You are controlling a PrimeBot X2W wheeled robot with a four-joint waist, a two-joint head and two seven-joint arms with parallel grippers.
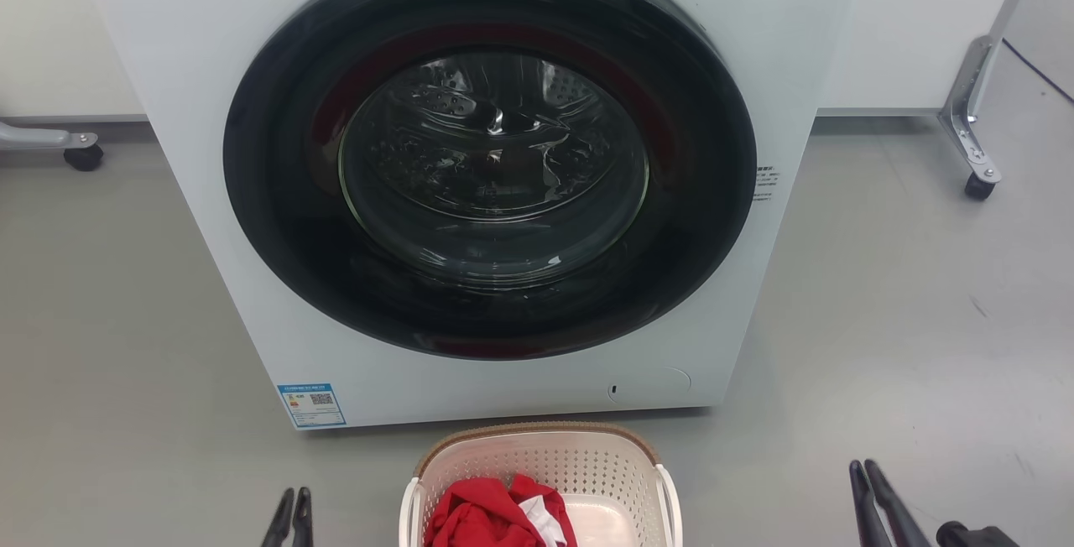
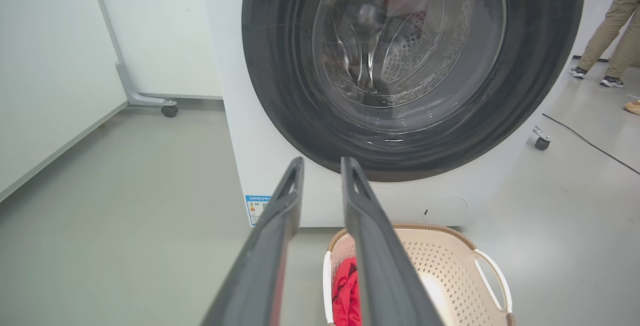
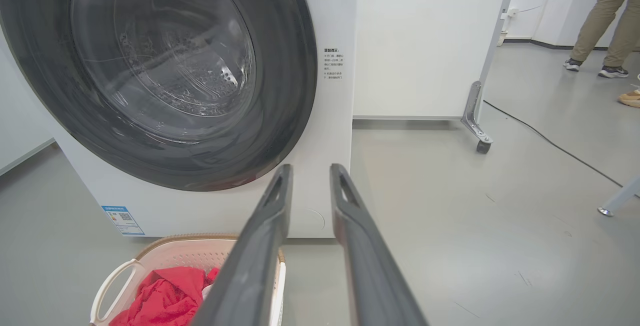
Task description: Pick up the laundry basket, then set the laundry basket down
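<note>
Grey, smooth flooring (image 1: 126, 320) runs under everything. Nearest, the left gripper (image 1: 295, 493) and right gripper (image 1: 864, 467) hover on either side of the basket, each with its two dark fingers only narrowly parted and holding nothing.

Between them, apart from both, the small cream perforated plastic laundry basket (image 1: 587, 467) with a brown woven-look rim sits on the floor, crumpled red clothing (image 1: 482, 513) heaped in it. Its white side handles (image 1: 671, 497) are untouched.

Just behind it stands the white front-loading washing machine (image 1: 210, 153), round dark door shut. Farther off, a person's legs (image 2: 610, 21) cross the floor.

The likely trouble is that a lift by one handle alone would tilt the basket and spill the clothing. A forward push could also knock it against the washer.
</note>
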